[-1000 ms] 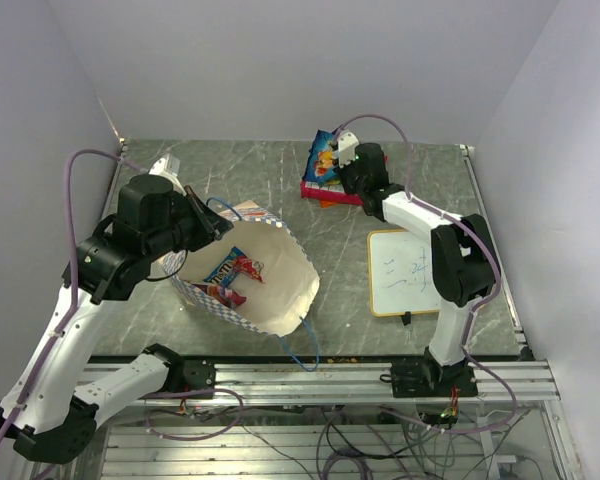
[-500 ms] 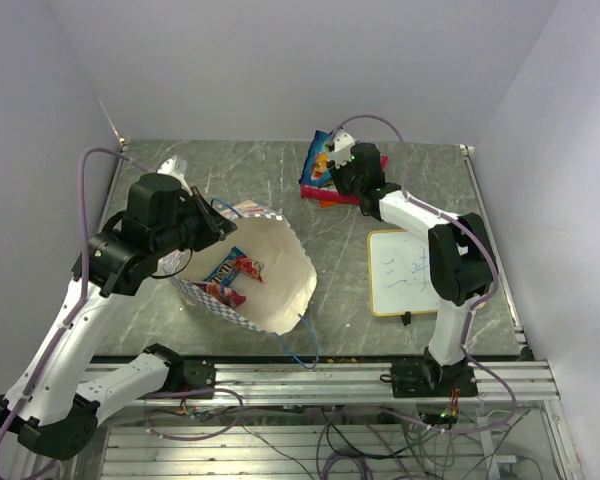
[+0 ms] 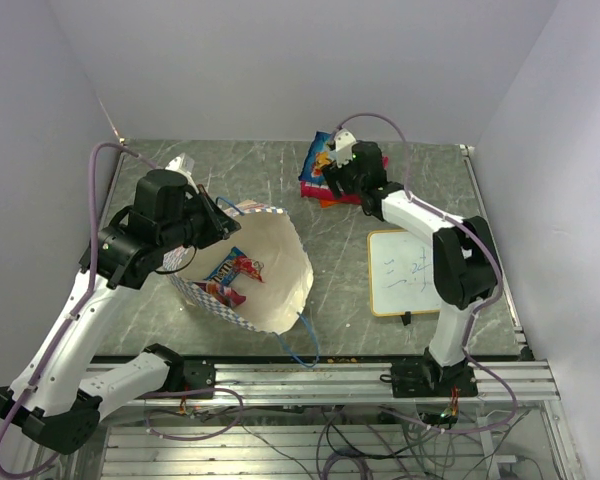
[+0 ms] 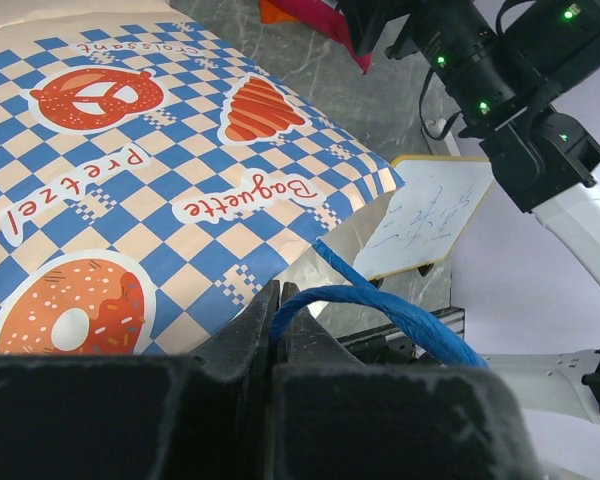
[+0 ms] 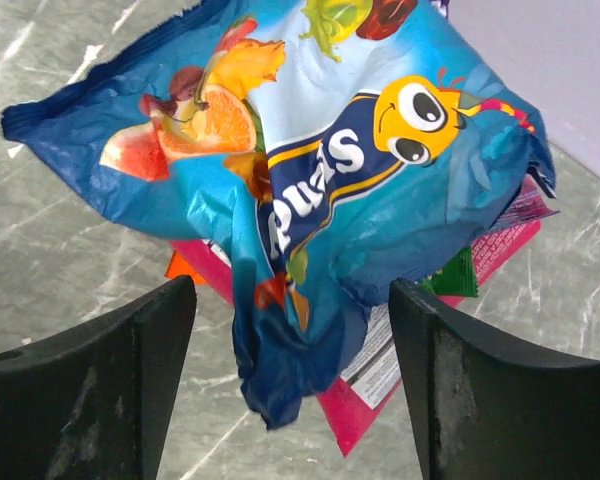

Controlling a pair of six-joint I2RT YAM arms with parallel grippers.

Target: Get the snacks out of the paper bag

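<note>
The paper bag lies tipped with its open mouth facing up, and its checkered side fills the left wrist view. Inside it lie red-and-blue snacks. My left gripper is at the bag's upper left rim, shut on the blue string handle. At the back of the table my right gripper stands open over a pile of snacks. A blue packet lies on top of the pile, over a pink packet, loose between the spread fingers.
A white writing board lies right of the bag, under the right arm's forearm. The bag's second blue handle hangs toward the table's near edge. Walls close in the table at the back and on both sides.
My right gripper has opened and let go of the blue packet, which now rests on the pile. The left arm has shifted slightly right and down, still gripping the handle.
</note>
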